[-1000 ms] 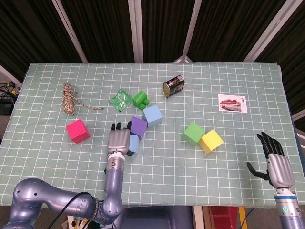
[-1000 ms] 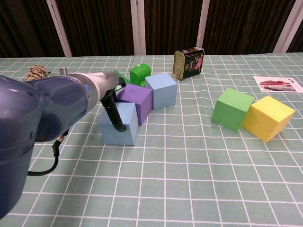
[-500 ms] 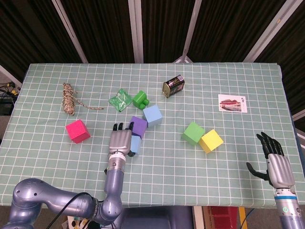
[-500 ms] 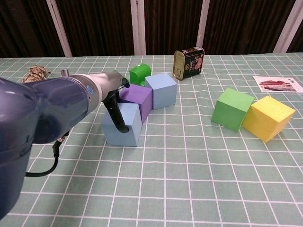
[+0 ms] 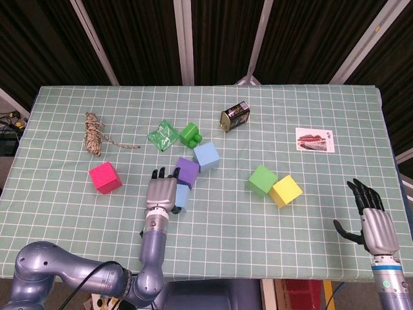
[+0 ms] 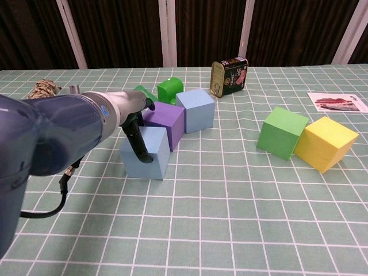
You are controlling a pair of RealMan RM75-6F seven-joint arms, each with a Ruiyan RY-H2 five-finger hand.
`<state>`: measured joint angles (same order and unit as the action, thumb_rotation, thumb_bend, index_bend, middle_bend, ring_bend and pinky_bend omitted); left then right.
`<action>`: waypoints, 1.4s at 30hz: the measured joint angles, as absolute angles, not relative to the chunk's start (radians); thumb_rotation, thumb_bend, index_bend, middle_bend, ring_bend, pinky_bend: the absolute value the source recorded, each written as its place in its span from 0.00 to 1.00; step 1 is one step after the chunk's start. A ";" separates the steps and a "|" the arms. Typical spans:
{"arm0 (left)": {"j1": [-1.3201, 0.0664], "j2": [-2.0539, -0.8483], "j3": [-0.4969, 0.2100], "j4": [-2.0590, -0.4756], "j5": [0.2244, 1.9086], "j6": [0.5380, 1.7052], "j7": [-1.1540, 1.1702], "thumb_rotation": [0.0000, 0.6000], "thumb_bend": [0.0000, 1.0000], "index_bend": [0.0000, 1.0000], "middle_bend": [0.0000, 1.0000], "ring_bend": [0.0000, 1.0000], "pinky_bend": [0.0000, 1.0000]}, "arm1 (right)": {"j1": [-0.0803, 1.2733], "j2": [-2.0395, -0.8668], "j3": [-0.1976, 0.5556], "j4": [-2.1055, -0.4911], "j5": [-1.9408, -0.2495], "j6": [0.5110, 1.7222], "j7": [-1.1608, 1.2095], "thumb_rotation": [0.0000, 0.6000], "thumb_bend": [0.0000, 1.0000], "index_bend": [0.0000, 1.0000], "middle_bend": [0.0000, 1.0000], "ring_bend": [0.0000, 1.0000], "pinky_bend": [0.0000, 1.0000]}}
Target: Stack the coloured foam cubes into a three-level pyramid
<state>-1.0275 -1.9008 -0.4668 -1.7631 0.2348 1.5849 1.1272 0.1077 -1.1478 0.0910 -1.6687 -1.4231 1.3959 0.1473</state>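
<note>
Left hand beside the near light-blue cube; right hand idle.

The left hand [image 5: 162, 191] is open beside the light-blue cube [image 6: 147, 152], which rests on the table [image 5: 64, 213] touching the purple cube [image 5: 188, 171]. The right hand [image 5: 374, 223] hovers at the near right with its fingers spread, holding nothing. The green cube [image 5: 261, 179] and yellow cube [image 5: 286, 190] touch each other.

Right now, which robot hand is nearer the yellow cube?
Right. The right robot hand hovers open past the yellow cube; the left robot hand is farther, beside the blue cube.
</note>
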 measured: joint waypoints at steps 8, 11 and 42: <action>-1.021 -1.891 -0.472 -1.776 0.236 1.586 1.122 1.00 0.21 0.00 0.18 0.00 0.00 | 0.109 -1.150 0.090 -1.668 -1.424 1.395 0.145 1.00 0.31 0.00 0.00 0.00 0.00; -1.019 -1.888 -0.470 -1.781 0.239 1.584 1.119 1.00 0.21 0.00 0.16 0.00 0.00 | 0.109 -1.150 0.090 -1.668 -1.424 1.394 0.145 1.00 0.31 0.00 0.00 0.00 0.00; -0.839 -1.511 -0.353 -2.163 0.413 1.651 1.042 1.00 0.10 0.00 0.07 0.00 0.00 | 0.106 -1.152 0.083 -1.672 -1.437 1.404 0.123 1.00 0.31 0.00 0.00 0.00 0.00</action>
<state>-0.8391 -1.5111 -0.3526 -2.1631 0.4129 1.6510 1.0417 0.1060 -1.1518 0.0829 -1.6717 -1.4368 1.4044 0.1234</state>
